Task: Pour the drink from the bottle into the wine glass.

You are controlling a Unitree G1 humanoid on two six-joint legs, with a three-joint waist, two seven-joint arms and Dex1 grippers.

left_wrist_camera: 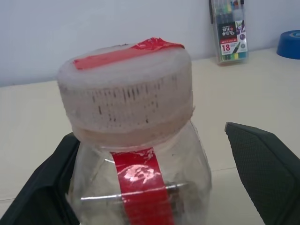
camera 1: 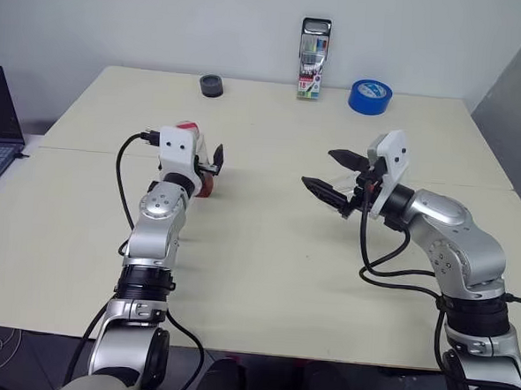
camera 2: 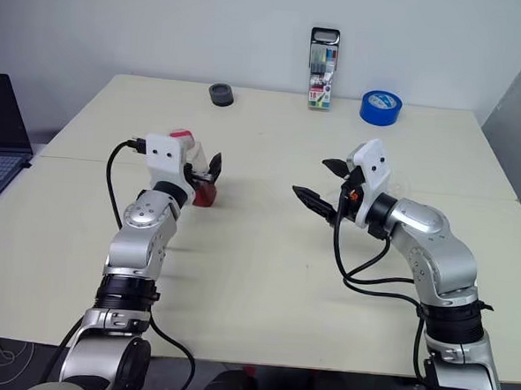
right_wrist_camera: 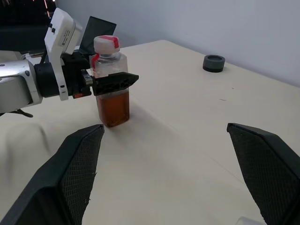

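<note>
My left tool (right_wrist_camera: 101, 82) stands wide, its two fingers flanking the bottle (right_wrist_camera: 111, 84) just under the cap (left_wrist_camera: 125, 89), gripping nothing yet. The bottle stands upright on the table (camera 1: 266, 248) with the drink (right_wrist_camera: 114, 107) filling its lower half.

If I close while one finger sits nearer than the other, I judge that finger would push the bottle over or skid it before the other arrives. The neck there is wide and the plastic smooth, so a high grip could let it slip or swing once lifted. The cap looks to be on, so tipping now would pour nothing.

My right tool (camera 1: 337, 178) is wide as well, empty, hovering over the table well apart from the bottle. I cannot make out the wine glass with any certainty, so pouring toward a guessed spot would spill onto the table.
</note>
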